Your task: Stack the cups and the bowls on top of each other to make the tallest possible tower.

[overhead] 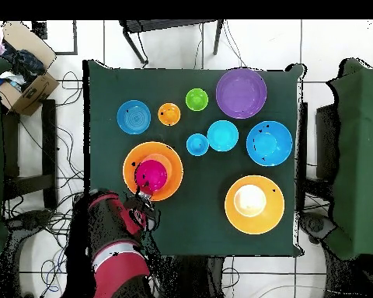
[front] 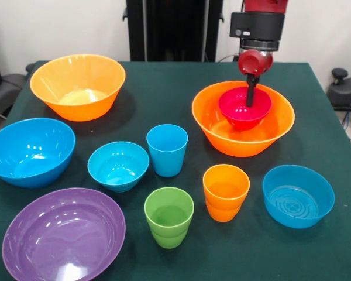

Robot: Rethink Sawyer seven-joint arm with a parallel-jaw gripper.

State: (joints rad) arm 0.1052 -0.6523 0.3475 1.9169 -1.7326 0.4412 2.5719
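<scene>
Front view. Gripper (front: 251,96) lowered over red bowl (front: 244,108); one dark finger (front: 251,92) down inside bowl near far rim. Second finger not visible, so open or closed state cannot be told. Red bowl nested upright inside large orange bowl (front: 243,127) at table's right half; together, only two pieces of tower. Second large orange bowl (front: 78,86) alone at far left of green table (front: 164,88). Large blue bowl (front: 30,151) at left edge; wide purple bowl (front: 63,234) in front of it at near left corner. Smaller blue bowl (front: 118,165) near centre, blue cup (front: 167,150) just beside it on right. Green cup (front: 169,216) and orange cup (front: 225,192) upright in near row, apart from each other. Another smaller blue bowl (front: 298,195) at near right.

Overhead view. Arm (overhead: 116,237) reaching from bottom edge to red bowl (overhead: 152,174) in orange bowl (overhead: 153,171) at left of table (overhead: 197,225). Second orange bowl (overhead: 254,204) well apart at lower right. Large blue bowl (overhead: 269,143) and purple bowl (overhead: 242,92) at right. Smaller blue bowl (overhead: 134,116), orange cup (overhead: 169,114) and green cup (overhead: 196,99) along top. Blue cup (overhead: 197,144) touching or just beside remaining blue bowl (overhead: 222,136).
</scene>
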